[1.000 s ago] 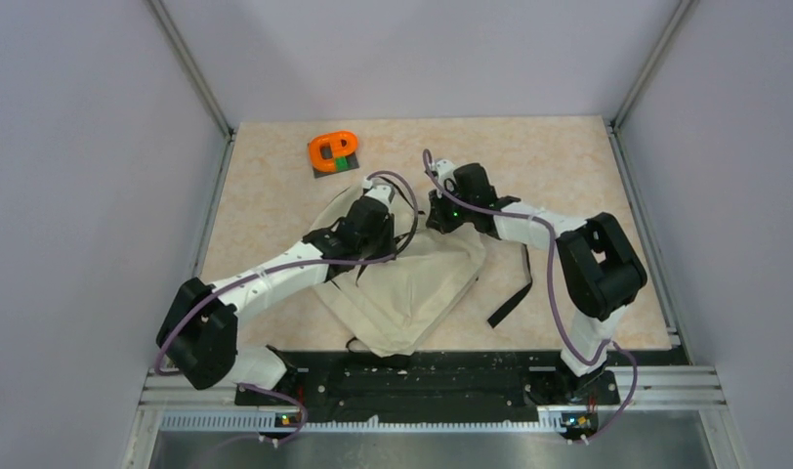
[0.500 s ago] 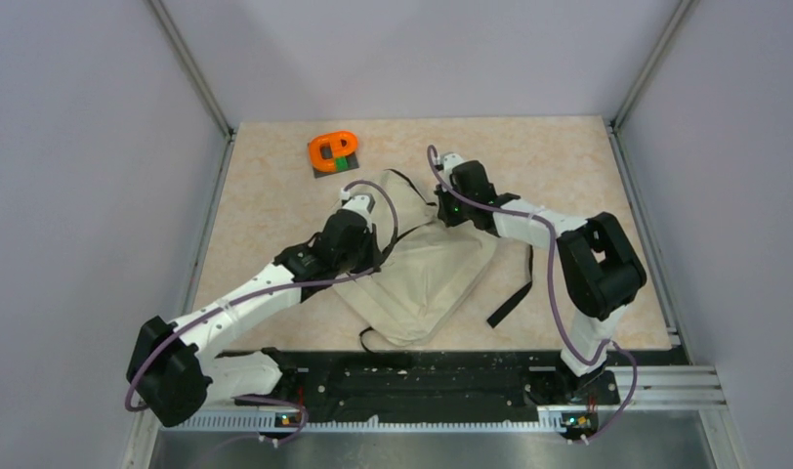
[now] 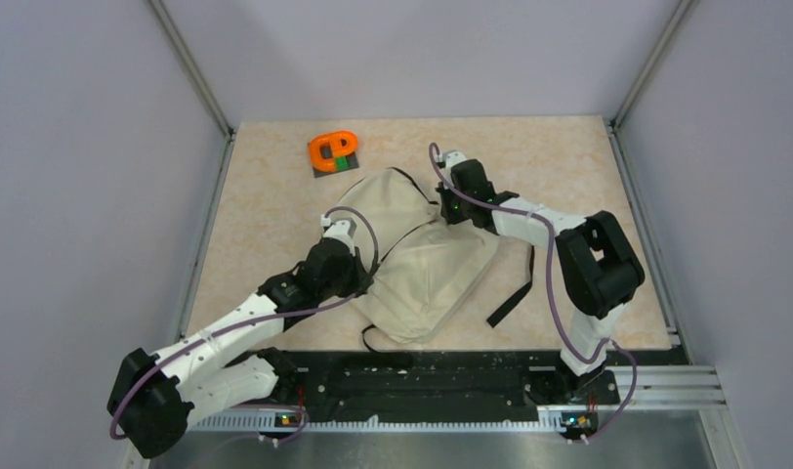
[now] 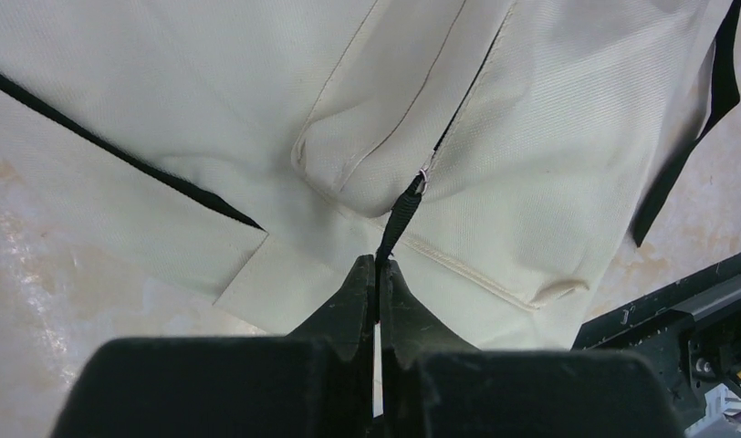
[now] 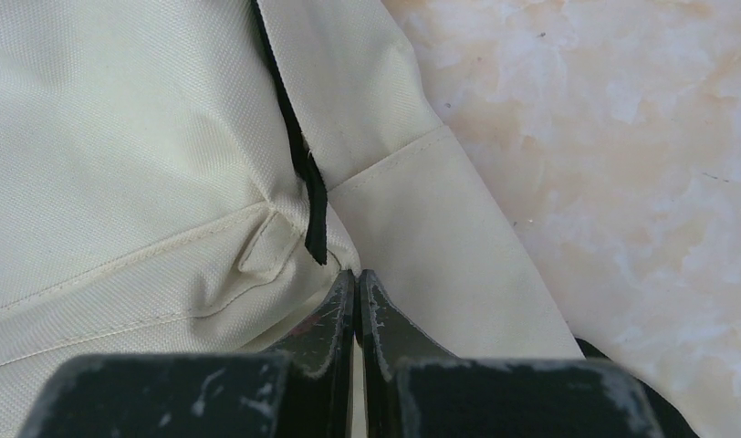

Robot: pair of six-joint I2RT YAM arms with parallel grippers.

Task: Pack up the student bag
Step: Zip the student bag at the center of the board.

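Note:
The student bag (image 3: 417,254) is a large beige fabric backpack lying flat mid-table, with black straps and zipper lines. My left gripper (image 3: 365,281) is at its near-left edge. In the left wrist view the left gripper (image 4: 378,266) is shut on the black zipper pull (image 4: 401,212), which runs taut from a black zipper line in the bag (image 4: 212,82). My right gripper (image 3: 449,209) is at the bag's far-right corner. In the right wrist view the right gripper (image 5: 358,276) is shut on a fold of the bag (image 5: 120,137), beside a short black tab (image 5: 314,219).
An orange ring-shaped object (image 3: 333,149) on a grey base stands at the far left of the table. A black strap (image 3: 515,290) trails off the bag to the right. Grey walls enclose the table, and a black rail (image 3: 432,376) runs along the near edge.
My left arm has drawn back toward the near left with the zipper pull. The bag has shifted a little to the right and away from the near edge. My right gripper has barely moved.

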